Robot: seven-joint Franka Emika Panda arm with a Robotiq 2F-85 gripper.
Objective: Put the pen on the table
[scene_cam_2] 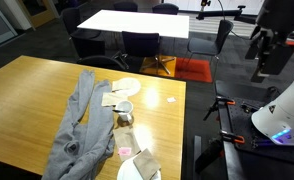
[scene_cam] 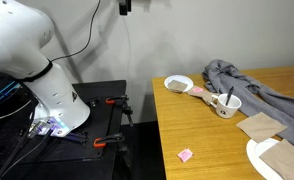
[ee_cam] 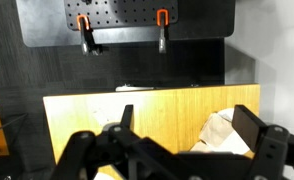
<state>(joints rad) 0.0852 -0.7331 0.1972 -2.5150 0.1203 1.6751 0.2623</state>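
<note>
The dark pen [scene_cam: 230, 95] stands tilted in the white cup [scene_cam: 227, 104] on the wooden table [scene_cam: 202, 135]. The cup also shows in an exterior view [scene_cam_2: 125, 119], where I can make out the pen. My gripper [scene_cam_2: 260, 60] hangs high in the air beyond the table's edge, above the black stand, far from the cup. In the wrist view the gripper [ee_cam: 187, 118] is open and empty, looking down at the table's edge [ee_cam: 137, 110]. The pen is out of the wrist view.
A grey cloth [scene_cam: 242, 80] [scene_cam_2: 75, 125] lies across the table beside the cup. A small plate [scene_cam: 178, 84], brown napkins [scene_cam: 259, 125] [ee_cam: 219, 130], a white plate [scene_cam: 262, 160] and a pink scrap [scene_cam: 185, 154] [scene_cam_2: 124, 151] are nearby. The black stand with red clamps [scene_cam: 112, 120] [ee_cam: 122, 20] adjoins the table.
</note>
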